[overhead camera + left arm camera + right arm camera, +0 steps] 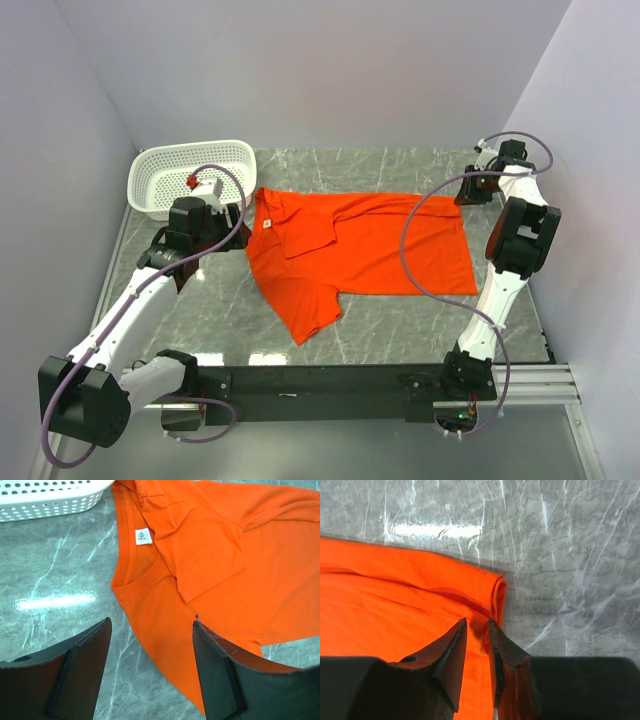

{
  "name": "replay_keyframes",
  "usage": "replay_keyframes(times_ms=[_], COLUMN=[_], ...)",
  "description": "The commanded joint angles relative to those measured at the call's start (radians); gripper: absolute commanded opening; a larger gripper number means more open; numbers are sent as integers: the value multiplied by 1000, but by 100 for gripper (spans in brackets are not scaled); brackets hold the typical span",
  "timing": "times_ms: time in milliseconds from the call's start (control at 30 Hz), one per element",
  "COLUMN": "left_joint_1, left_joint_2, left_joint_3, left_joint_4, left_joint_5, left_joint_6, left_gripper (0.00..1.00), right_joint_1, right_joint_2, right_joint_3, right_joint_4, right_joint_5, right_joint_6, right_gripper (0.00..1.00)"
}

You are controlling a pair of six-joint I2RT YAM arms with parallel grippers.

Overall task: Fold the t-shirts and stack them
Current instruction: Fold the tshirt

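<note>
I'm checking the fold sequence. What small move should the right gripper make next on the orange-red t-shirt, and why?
Probably squeeze the right gripper fully shut before lifting. Its jaws straddle a raised fold at the hem corner of the bright orange-red short-sleeved cloth t-shirt, with a narrow gap remaining, so a firm pinch isn't clear. The left gripper hangs open near the collar side.

Grey marble table (400, 325), pale lilac walls (330, 70)

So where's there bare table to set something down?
Bare marble table runs between the orange t-shirt and the black base rail, right of the sleeve. Another strip lies behind the shirt, toward the back wall. Crowded: the white basket corner, with the left arm.
</note>
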Motion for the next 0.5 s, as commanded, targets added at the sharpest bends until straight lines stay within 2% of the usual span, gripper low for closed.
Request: replay_keyframes(times_ms=[0, 33, 100, 133, 167, 467], left_joint_1=[5, 5, 5, 5, 5, 5], left_joint_2=[-2, -2, -2, -2, -2, -10], left_joint_3=[2, 2, 4, 2, 2, 1], left_joint_4=[19, 19, 18, 18, 19, 18], left_joint_5=[14, 14, 12, 14, 15, 14], left_joint_6=[13, 13, 14, 14, 14, 13], left_gripper=[71, 71, 71, 71, 71, 71], right_joint_1=[6, 5, 6, 6, 6, -13], right_joint_2=[-4, -5, -16, -28, -34, -155], right_joint_3=[26, 24, 17, 6, 0, -95], right_joint_4=[-4, -5, -1, 4, 4, 33], right_joint_5=[-15, -20, -31, -35, -41, -78], right_joint_6=[1, -1, -5, -8, -11, -28], right_gripper=[28, 19, 10, 2, 0, 0])
